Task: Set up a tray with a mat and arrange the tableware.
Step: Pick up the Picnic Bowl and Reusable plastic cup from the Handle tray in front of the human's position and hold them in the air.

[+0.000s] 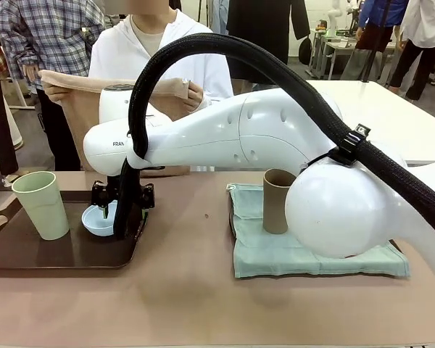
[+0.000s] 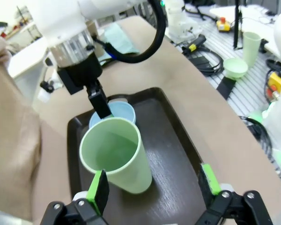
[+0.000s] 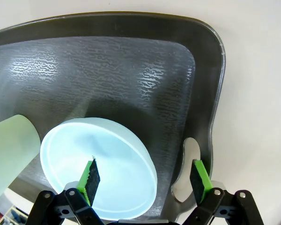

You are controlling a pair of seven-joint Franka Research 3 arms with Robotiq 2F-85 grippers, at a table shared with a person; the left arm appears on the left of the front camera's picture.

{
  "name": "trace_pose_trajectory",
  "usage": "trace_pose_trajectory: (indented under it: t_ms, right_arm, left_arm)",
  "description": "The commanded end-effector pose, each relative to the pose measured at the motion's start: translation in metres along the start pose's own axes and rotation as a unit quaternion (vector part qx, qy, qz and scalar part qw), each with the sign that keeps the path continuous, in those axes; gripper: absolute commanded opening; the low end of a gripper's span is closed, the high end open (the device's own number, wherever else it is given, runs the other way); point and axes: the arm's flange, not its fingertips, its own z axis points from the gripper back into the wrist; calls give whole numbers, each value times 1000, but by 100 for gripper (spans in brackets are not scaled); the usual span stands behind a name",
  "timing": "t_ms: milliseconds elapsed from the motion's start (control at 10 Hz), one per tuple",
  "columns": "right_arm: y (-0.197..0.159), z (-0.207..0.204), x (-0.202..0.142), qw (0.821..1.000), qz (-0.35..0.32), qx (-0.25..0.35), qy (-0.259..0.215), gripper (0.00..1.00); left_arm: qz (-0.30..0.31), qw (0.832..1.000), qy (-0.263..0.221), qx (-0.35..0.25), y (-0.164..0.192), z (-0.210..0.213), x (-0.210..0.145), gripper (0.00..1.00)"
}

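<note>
A dark brown tray [image 1: 58,259] lies at the table's left. On it stand a pale green cup [image 1: 42,204] and a light blue bowl [image 1: 100,220]. My right gripper [image 1: 120,209] reaches across and hangs open over the bowl [image 3: 98,166]. The right gripper [image 3: 145,180] has one finger inside the bowl's rim and the other over the tray's handle hole. My left gripper [image 2: 153,185] is open above the tray [image 2: 178,140], the green cup [image 2: 114,157] close to one finger. A tan-brown cup [image 1: 278,201] stands on a pale teal mat [image 1: 304,254] at the right.
A person [image 1: 156,51] at the far side holds up a tan cloth [image 1: 80,109] with both hands. My right arm's big white links [image 1: 333,206] span the table's middle and hide part of the teal mat. Bare table lies in front.
</note>
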Motion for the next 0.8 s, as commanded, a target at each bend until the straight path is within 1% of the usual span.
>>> trace_pose_trajectory:
  t_ms: [0, 100, 200, 400, 700]
  right_arm:
    - [0, -1, 4, 1000, 4, 6, -6, 100]
    - [0, -2, 5, 1000, 7, 9, -9, 100]
    - [-1, -3, 6, 1000, 14, 9, -11, 100]
    - [0, -2, 5, 1000, 24, 6, -16, 100]
    - [7, -1, 4, 999, 30, 7, -20, 100]
  left_arm:
    - [27, 999, 24, 32, 13, -8, -24, 100]
    - [64, 996, 29, 49, 16, -11, -30, 100]
    - [84, 994, 21, 59, 21, -17, -37, 100]
    - [136, 987, 21, 80, 28, -22, -44, 100]
    - [155, 986, -4, 53, 29, -37, -52, 100]
